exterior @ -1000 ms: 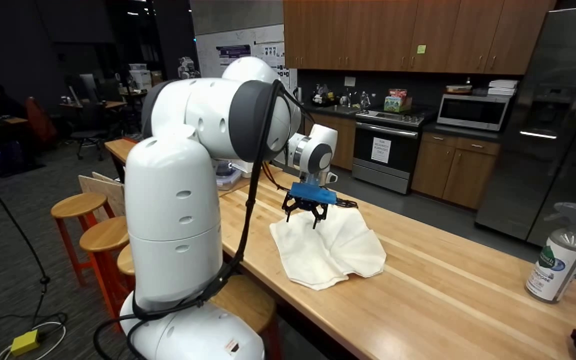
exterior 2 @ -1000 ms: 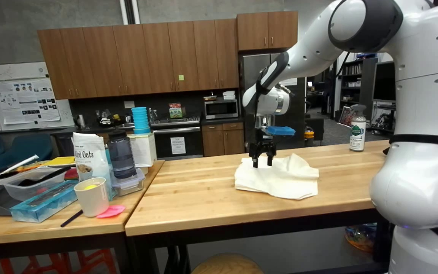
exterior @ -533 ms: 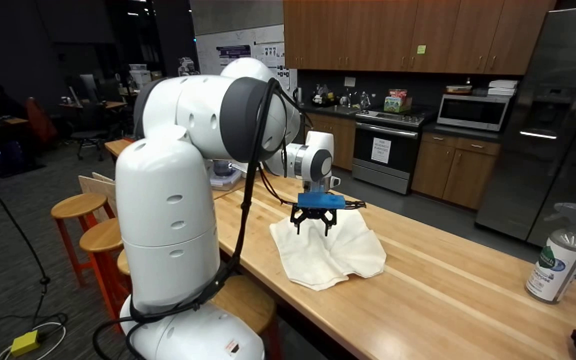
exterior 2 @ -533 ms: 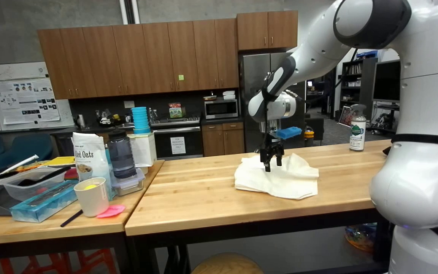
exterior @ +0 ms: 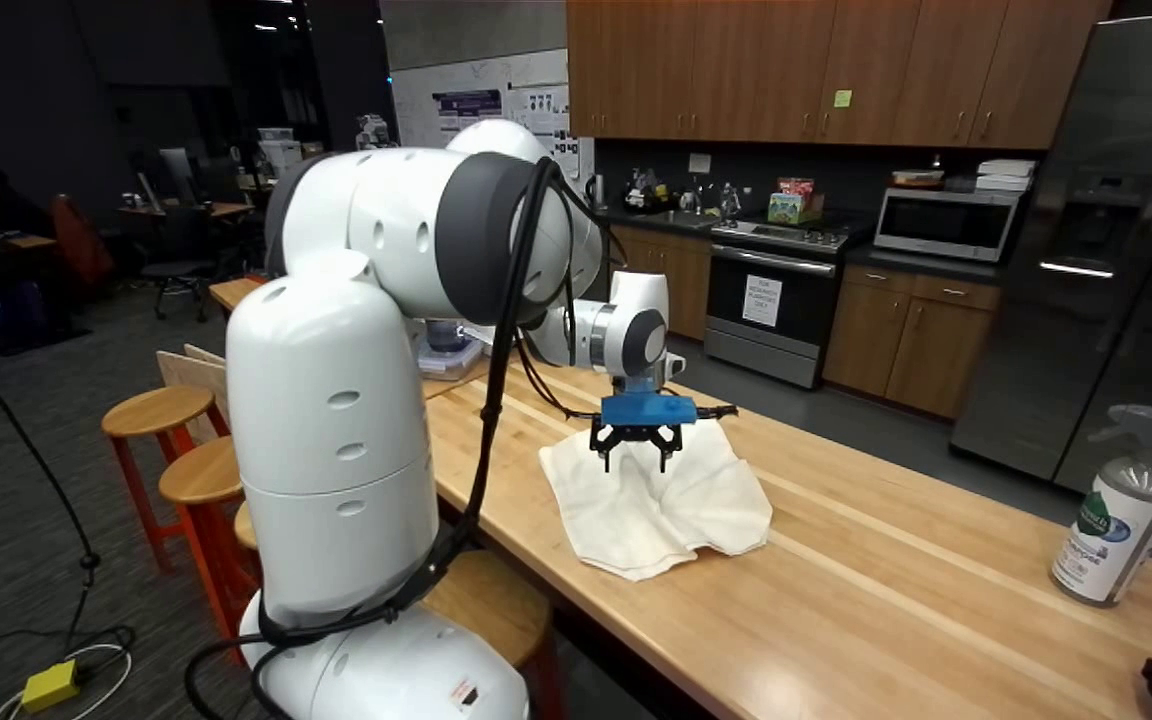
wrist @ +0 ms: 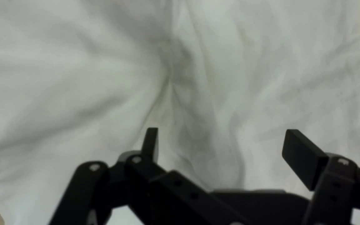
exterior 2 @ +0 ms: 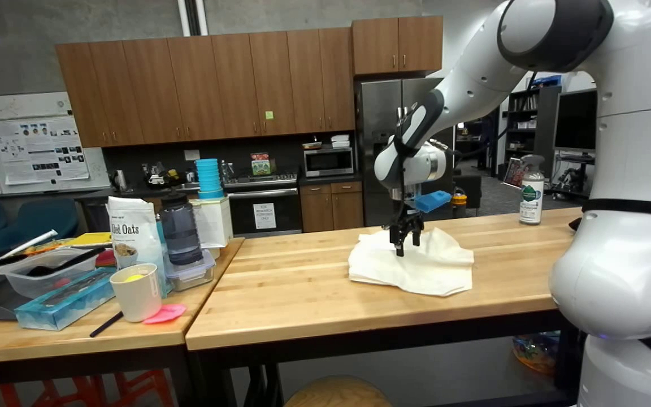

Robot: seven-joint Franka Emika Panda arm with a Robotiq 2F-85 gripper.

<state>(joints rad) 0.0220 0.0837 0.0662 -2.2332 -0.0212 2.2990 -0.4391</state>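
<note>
Cream cloth (exterior 2: 416, 271): it lies spread and rumpled on the wooden table (exterior: 896, 600), beneath my gripper (wrist: 221, 139); in the wrist view it fills nearly everything, with creases gathering in a fold near the middle.
My fingers (wrist: 305, 159): I have them parted wide and pointing down, and only fabric shows through the gap.
Contact: I cannot tell whether they touch the cloth or hang just above it.
Blue block (exterior: 648, 408): it sits on me just above the fingers, visible in both exterior views.
My arm (exterior: 336, 390): white with dark grey bands, it extends over the table from a base (exterior: 386, 660) beside the edge, a black cable (exterior: 492, 410) running down its length.
Spray bottle (exterior: 1119, 540): upright on the same table, well apart from the cloth.
Stools (exterior: 158, 408): round wooden seats on orange legs, near my base in an exterior view.
Second table (exterior 2: 150, 333): it adjoins mine and bears a bag of oats (exterior 2: 133, 232), a dark bottle (exterior 2: 181, 232), a blue box (exterior 2: 65, 302), a pale cup (exterior 2: 136, 297) with something yellow (exterior 2: 134, 278) inside, and a flat pink piece (exterior 2: 166, 314) just beside that cup.
Beyond the table: wooden cabinets (exterior: 806, 70) hang above an oven (exterior: 804, 312) and a microwave (exterior: 946, 222), with a dark refrigerator (exterior: 1086, 250) near them.
</note>
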